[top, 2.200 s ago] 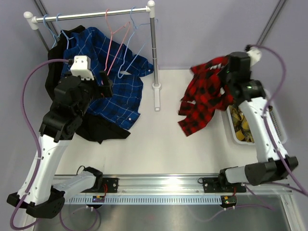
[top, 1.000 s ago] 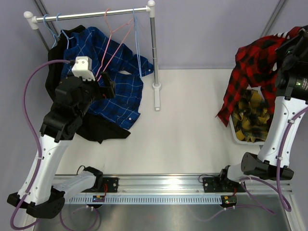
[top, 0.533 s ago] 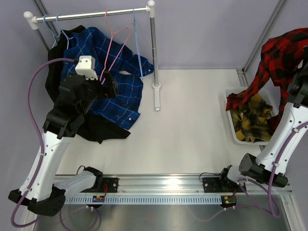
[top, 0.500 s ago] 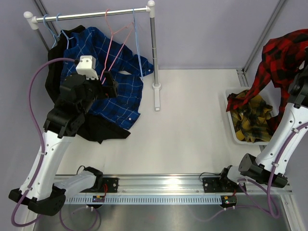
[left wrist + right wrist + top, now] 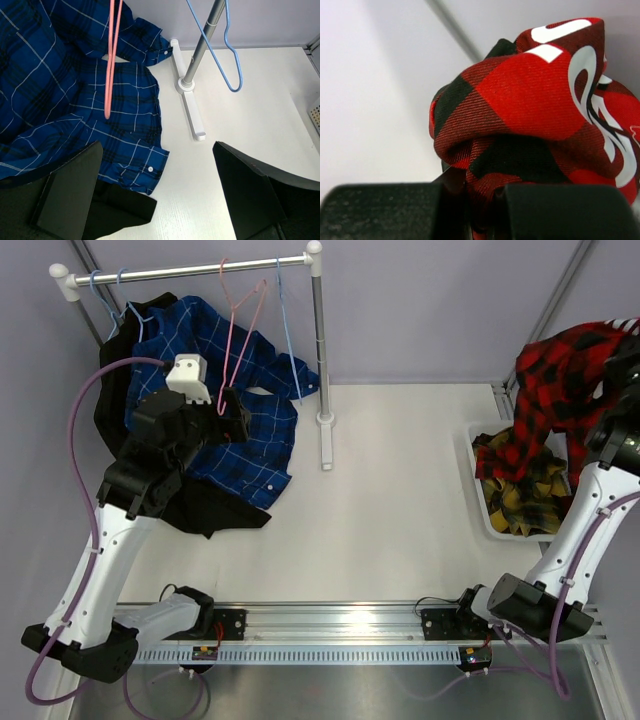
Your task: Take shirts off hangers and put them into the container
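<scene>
The blue flannel shirt with thin light checks (image 5: pixel 240 430) lay over the plain black shirt (image 5: pixel 205 510) at the far-left corner of the white worktop (image 5: pixel 400 520), under a pink wire hanger (image 5: pixel 238 315). The red-and-black plaid shirt (image 5: pixel 555 380) hung over the white lattice plastic basket (image 5: pixel 478 490) at the right edge, its tail reaching the yellow-and-black plaid shirt (image 5: pixel 525 505) inside. The right claw (image 5: pixel 480 200) was clamped on the red cloth, and the left claw (image 5: pixel 157 145) hovered wide open above the blue shirt.

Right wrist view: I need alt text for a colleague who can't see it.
The right gripper is shut on a bunched fold of the red-and-black plaid shirt, which bulges above the dark fingers. Behind it is only a pale wall crossed by a blurred diagonal bar.
</scene>
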Controlling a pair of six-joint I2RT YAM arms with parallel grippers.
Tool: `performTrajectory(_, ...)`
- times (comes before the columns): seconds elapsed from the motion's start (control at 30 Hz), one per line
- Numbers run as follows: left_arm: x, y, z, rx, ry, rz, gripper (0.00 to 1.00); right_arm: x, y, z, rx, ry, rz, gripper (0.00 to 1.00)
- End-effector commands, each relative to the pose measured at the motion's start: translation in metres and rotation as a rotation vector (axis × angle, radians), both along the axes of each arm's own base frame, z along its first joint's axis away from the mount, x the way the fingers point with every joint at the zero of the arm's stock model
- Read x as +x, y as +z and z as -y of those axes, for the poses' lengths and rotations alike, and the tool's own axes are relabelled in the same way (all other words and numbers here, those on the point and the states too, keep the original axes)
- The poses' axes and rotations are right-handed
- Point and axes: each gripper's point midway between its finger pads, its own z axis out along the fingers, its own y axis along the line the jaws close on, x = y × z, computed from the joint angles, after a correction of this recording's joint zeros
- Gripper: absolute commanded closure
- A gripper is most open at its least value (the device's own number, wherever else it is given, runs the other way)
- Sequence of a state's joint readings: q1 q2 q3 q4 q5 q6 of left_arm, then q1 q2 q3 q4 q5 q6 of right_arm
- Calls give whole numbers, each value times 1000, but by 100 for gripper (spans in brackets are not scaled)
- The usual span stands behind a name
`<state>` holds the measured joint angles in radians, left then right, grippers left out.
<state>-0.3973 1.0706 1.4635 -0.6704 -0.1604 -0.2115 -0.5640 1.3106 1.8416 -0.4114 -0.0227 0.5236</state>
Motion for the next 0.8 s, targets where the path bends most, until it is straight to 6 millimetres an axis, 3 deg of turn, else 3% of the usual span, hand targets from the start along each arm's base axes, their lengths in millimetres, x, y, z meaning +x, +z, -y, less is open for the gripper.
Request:
performTrajectory(0.0, 4, 15, 6, -35, -21, 46, 1, 17, -28, -20, 12, 150, 16, 100)
performTrajectory(0.03, 4, 14, 7, -38, -27, 45, 1, 13, -35, -26, 17, 162, 20, 100)
performTrajectory(0.07, 4, 13, 8, -37, -28, 42, 1, 19, -72, -24, 62, 165, -28, 100)
performTrajectory(0.13, 3, 11, 9, -37, -36, 39, 1, 15, -97, -27, 94, 156, -51, 100)
performTrajectory(0.17, 3, 10, 9, -38, -35, 36, 1, 16, -133, -20, 151, 121, -103, 100)
performTrajectory(0.23, 2, 9, 10, -43, -45, 32, 1, 11, -163, -15, 186, 79, -147, 100)
performTrajectory(0.27, 1, 7, 11, -44, -50, 27, 1, 8, -195, -7, 219, 29, -200, 100)
performTrajectory(0.33, -2, 7, 12, -49, -57, 28, 1, 2, -223, -1, 251, -21, -239, 100)
performTrajectory(0.37, -3, 6, 11, -49, -57, 28, 1, -4, -249, 7, 273, -82, -284, 100)
performTrajectory(0.53, -10, 2, 8, -48, -59, 27, 2, -27, -333, 25, 403, -265, -472, 100)
performTrajectory(0.6, -11, -1, 8, -47, -59, 24, 2, -31, -371, 26, 479, -302, -580, 100)
performTrajectory(0.67, -13, 1, 6, -47, -56, 32, 2, -36, -395, 23, 566, -336, -674, 100)
performTrajectory(0.7, -14, 1, 6, -46, -54, 34, 1, -36, -420, 23, 615, -351, -751, 100)
performTrajectory(0.77, -15, 1, 5, -47, -52, 37, 1, -37, -436, 21, 690, -385, -805, 100)
